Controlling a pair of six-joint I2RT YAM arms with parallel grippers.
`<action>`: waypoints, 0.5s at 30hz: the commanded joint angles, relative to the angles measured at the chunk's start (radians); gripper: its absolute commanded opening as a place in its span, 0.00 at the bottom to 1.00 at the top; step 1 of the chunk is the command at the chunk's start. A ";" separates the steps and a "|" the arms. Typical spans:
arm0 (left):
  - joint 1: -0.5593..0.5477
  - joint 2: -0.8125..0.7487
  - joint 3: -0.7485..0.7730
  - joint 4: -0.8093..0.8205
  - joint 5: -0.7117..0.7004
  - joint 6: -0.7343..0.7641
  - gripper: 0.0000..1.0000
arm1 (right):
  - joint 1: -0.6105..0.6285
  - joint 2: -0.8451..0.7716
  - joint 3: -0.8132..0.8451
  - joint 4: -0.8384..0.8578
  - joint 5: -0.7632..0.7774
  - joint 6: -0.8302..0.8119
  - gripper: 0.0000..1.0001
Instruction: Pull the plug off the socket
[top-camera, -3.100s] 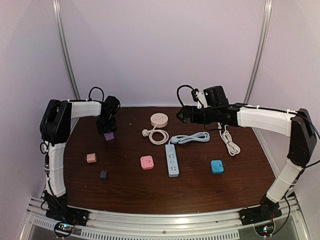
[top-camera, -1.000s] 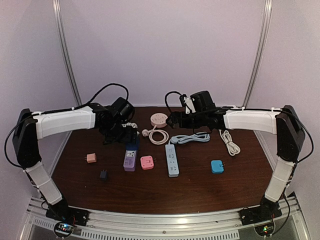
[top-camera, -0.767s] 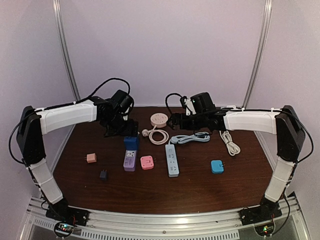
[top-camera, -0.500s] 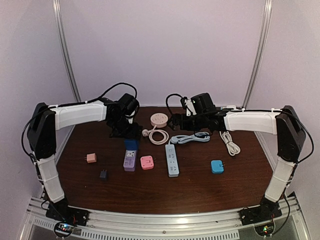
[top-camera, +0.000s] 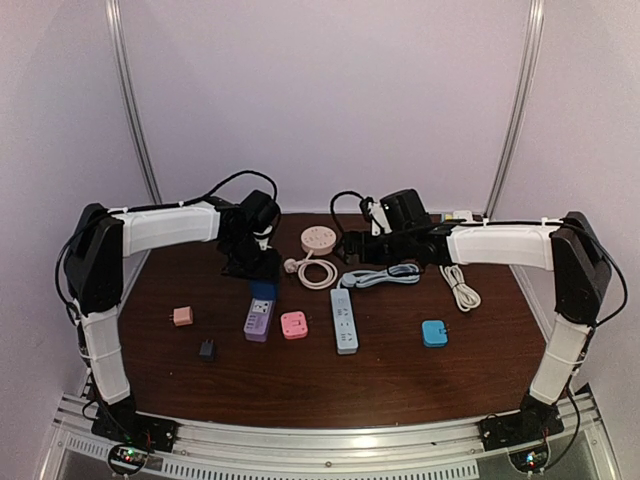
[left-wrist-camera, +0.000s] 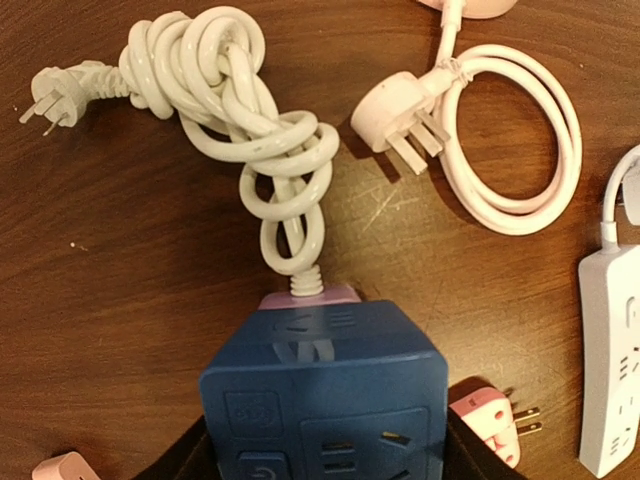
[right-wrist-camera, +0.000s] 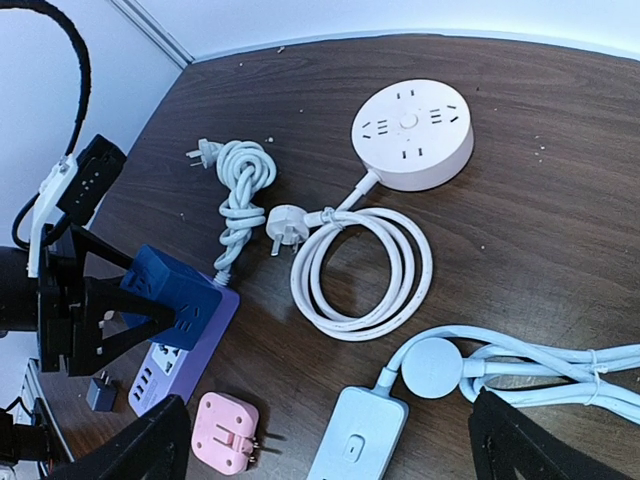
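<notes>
A blue cube plug (top-camera: 262, 291) stands on the far end of a purple power strip (top-camera: 256, 322) left of centre. In the left wrist view the cube (left-wrist-camera: 322, 390) fills the space between my fingers, and the purple strip (left-wrist-camera: 310, 293) peeks out behind it. My left gripper (top-camera: 251, 264) is shut on the cube's sides; the right wrist view shows the cube (right-wrist-camera: 170, 288) between its black fingers (right-wrist-camera: 128, 322). My right gripper (right-wrist-camera: 345, 450) is open and empty, hovering above the pale blue cable (right-wrist-camera: 520, 365) right of centre.
The strip's knotted white cord (left-wrist-camera: 260, 130) lies behind it. Around it are a round pink socket (top-camera: 319, 239) with a coiled lead (right-wrist-camera: 360, 270), a pale blue strip (top-camera: 344, 320), a pink adapter (top-camera: 294, 324), a teal adapter (top-camera: 434, 333), a white cable (top-camera: 458, 280), and small adapters (top-camera: 182, 316) at the left.
The left arm set the purple strip with the cube left of centre, drew back a little, then closed in on the cube. The right arm moved a little to the left and down.
</notes>
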 joint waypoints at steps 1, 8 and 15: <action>0.026 -0.006 -0.008 0.042 0.032 -0.015 0.57 | 0.028 -0.023 -0.004 0.032 -0.039 0.025 0.96; 0.031 -0.032 -0.055 0.097 0.089 -0.088 0.51 | 0.081 0.072 0.008 0.167 -0.227 0.146 0.60; 0.031 -0.056 -0.069 0.099 0.082 -0.123 0.50 | 0.112 0.187 -0.005 0.415 -0.418 0.354 0.21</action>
